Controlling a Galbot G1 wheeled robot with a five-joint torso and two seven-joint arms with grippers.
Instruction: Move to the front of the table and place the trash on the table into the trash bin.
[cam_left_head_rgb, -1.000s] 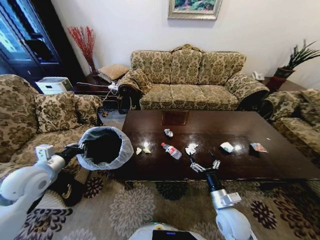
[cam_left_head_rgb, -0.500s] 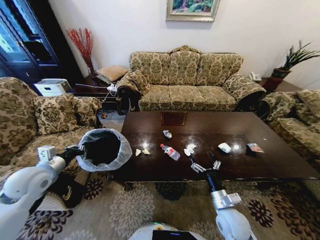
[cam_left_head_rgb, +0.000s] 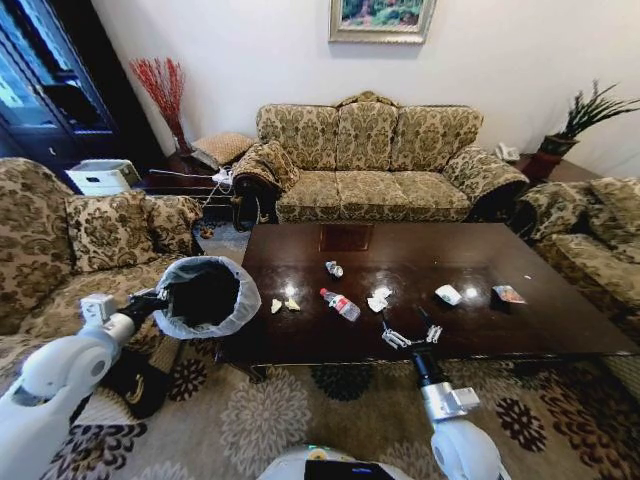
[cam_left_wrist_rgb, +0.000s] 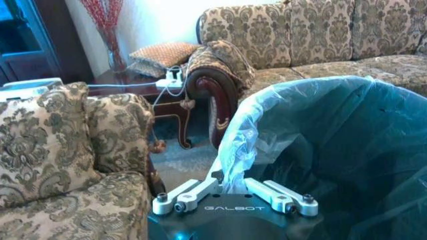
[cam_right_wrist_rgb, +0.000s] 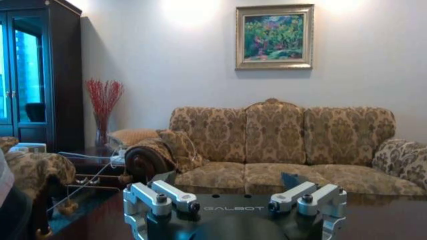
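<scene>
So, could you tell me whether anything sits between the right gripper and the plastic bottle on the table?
Nothing visible does. The right gripper, fingers open, hangs over the near edge of the table; the bottle lies just beyond it toward the trash bin, with bare wood between them. The crumpled tissue lies off that line.

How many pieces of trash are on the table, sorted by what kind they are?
Clear plastic bottle with red label: 1
Small crumpled clear piece behind the bottle: 1
Yellowish scraps: 2
Crumpled white tissue: 1
White packet: 1
Colourful snack wrapper: 1
Total: 7 pieces on the table
</scene>
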